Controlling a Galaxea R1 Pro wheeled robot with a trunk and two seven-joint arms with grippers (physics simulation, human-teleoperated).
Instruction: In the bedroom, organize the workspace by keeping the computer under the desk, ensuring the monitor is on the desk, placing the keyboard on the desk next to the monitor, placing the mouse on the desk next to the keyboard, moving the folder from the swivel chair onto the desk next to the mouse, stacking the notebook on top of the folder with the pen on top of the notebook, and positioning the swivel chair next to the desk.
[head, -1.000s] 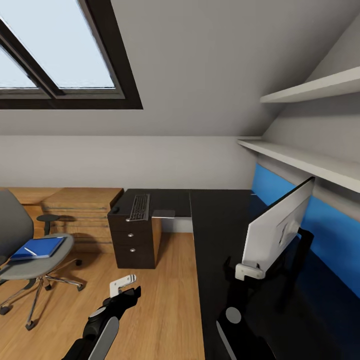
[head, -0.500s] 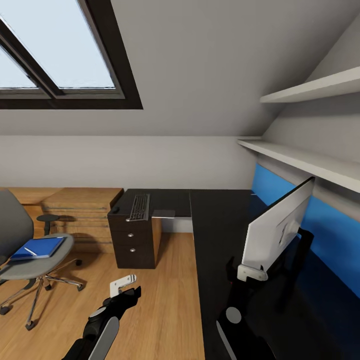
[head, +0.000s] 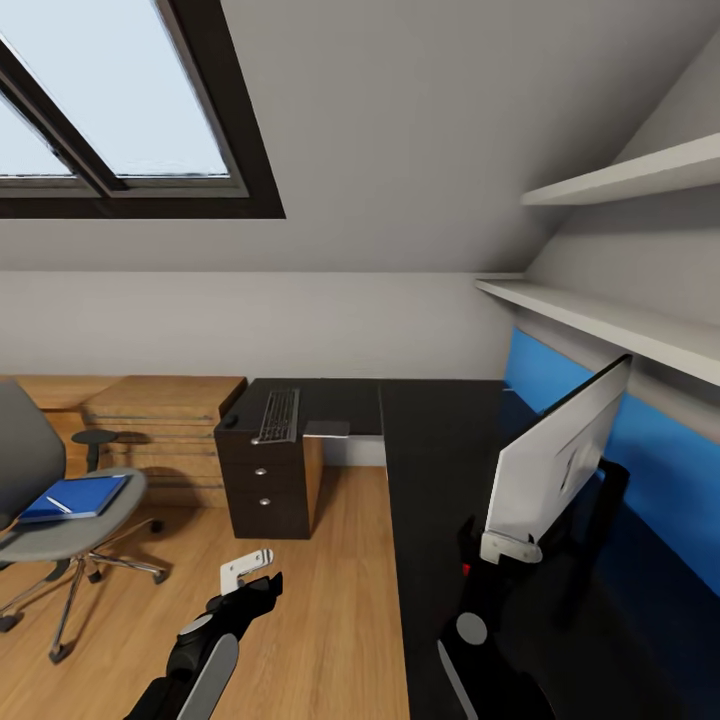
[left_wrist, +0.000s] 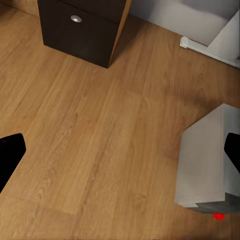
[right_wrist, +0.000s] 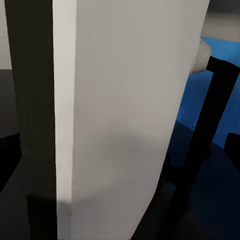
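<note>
Black and glossy, the desk (head: 440, 440) already carries the monitor (head: 555, 455), which stands with its silver-white back toward the camera and the right gripper (head: 508, 546) at its lower corner — the fingers are wide open around that edge, and in the right wrist view the monitor (right_wrist: 125, 115) sits between the dark fingertips. The left gripper (head: 245, 568) hangs over the wood floor (head: 330, 600), fingers apart and holding nothing. The keyboard (head: 278, 414) lies on the far wing of the desk above the drawers (head: 265, 480), well apart from the monitor, so that pairing looks undone. A blue folder (head: 78, 495) with a thin white pen (head: 60, 503) on it sits on the chair (head: 60, 520) — the stacking on the desk is not yet done, and the chair stands apart from the desk. By my reading, most of the job remains.
</note>
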